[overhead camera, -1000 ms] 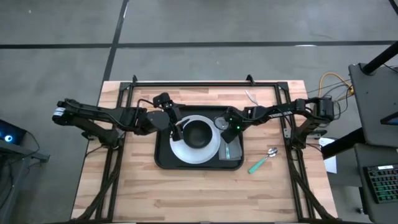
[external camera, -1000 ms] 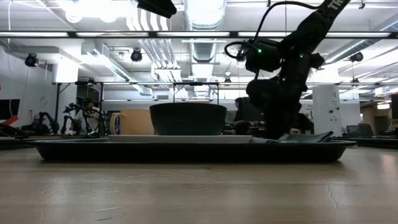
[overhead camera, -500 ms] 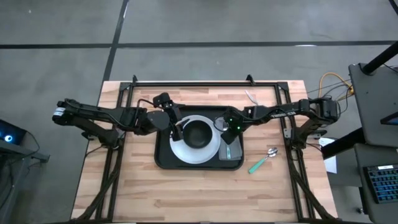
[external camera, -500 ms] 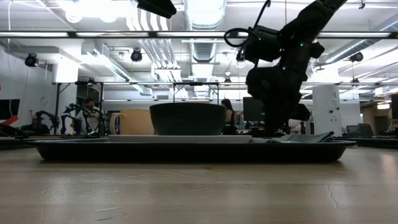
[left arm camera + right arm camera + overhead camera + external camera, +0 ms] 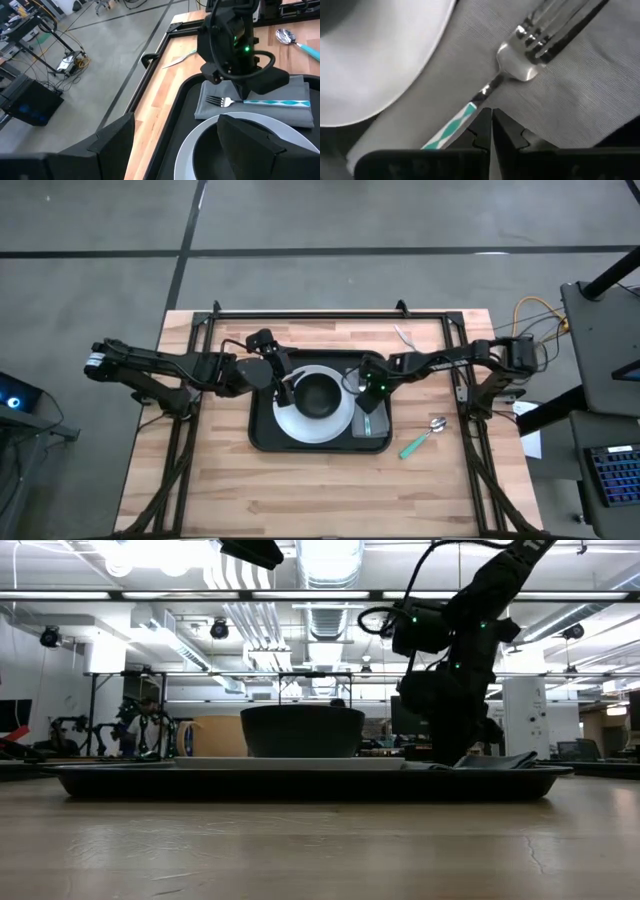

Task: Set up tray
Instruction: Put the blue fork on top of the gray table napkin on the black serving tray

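On the wooden table (image 5: 320, 480), near its centre, the tray (image 5: 262, 435) is seen lying flat, loaded with a white plate (image 5: 290, 420), a dark bowl (image 5: 319, 394) on that plate, and a grey napkin (image 5: 378, 420) in the tray's right part. A fork (image 5: 250, 102) with a teal-patterned handle is laid on the napkin, just beside the plate rim.

The right gripper (image 5: 491, 131) is held directly over the fork's neck; its fingers are pressed together with only a hairline gap, and nothing is gripped between them. From the right wrist view it cannot be decided whether the tips touch the napkin or hover just above it. The left gripper (image 5: 175, 145) is parked at the plate's left edge with its fingers spread wide and nothing held.

A teal-handled spoon (image 5: 422, 437) is noted on the bare table to the right of the tray, and a pale utensil (image 5: 404, 337), probably a knife, lies near the far right corner. Setup is judged partly done, with these two items not yet placed.

Risks noted:
- Napkin cloth could be snagged by the closed tips if the right gripper lifts at a slant, dragging the fork out of line.
- Fork could be nudged against the plate rim by any sideways motion.
- Spoon lies flat and thin; a grasp at the smooth bowl end could slip.
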`<state>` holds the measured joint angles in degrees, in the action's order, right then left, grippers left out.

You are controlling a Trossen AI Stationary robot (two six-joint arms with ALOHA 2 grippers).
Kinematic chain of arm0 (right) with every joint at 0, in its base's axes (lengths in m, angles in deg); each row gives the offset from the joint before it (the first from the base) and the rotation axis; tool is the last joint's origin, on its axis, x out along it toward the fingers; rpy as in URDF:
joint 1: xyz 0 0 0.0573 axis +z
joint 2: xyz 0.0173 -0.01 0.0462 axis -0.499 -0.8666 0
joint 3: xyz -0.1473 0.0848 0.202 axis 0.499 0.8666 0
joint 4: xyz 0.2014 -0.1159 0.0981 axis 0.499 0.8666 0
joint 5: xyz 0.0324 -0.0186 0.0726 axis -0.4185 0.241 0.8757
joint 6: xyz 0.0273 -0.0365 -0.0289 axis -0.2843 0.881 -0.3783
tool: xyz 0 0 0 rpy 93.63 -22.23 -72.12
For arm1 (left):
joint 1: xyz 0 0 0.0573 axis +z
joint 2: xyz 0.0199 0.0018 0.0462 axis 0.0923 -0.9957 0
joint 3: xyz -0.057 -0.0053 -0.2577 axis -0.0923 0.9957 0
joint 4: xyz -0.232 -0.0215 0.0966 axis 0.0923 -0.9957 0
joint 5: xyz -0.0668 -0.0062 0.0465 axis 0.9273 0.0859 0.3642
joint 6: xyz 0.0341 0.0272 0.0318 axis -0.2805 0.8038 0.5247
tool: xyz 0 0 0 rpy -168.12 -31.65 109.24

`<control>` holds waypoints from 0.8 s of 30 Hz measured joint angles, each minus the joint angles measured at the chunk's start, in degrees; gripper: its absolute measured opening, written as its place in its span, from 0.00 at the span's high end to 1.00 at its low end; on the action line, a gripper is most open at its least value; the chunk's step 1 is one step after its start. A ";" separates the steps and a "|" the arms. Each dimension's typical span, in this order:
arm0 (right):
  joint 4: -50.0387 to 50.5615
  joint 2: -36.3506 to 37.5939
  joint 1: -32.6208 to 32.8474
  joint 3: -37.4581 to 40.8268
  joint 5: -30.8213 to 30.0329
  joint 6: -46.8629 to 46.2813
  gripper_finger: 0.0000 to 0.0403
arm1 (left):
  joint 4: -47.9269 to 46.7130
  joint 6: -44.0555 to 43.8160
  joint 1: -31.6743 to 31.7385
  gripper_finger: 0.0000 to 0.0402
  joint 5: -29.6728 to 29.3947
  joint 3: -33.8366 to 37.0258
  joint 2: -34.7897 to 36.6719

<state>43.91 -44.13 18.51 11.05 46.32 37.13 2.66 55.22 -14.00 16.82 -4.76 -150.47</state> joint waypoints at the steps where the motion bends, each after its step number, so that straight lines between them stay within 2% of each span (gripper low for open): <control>1: 0.01 -0.50 0.00 -0.03 -0.05 0.32 0.98 | -0.04 0.00 0.00 0.35 0.00 0.00 0.00; 11: -0.93 -1.45 0.02 -3.36 1.15 1.40 0.98 | -0.19 -0.13 0.00 0.35 0.01 0.00 0.00; 17: 0.96 -1.83 0.02 -3.02 1.15 1.78 0.98 | -0.17 -0.20 -0.01 0.35 2.56 0.00 0.00; 24: 0.98 -1.82 0.04 -3.20 1.65 1.71 0.98 | -0.15 -0.20 0.00 0.35 2.80 0.00 0.00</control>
<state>44.90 -45.95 18.56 7.85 47.97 38.84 2.51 55.03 -14.00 19.62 -4.76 -150.47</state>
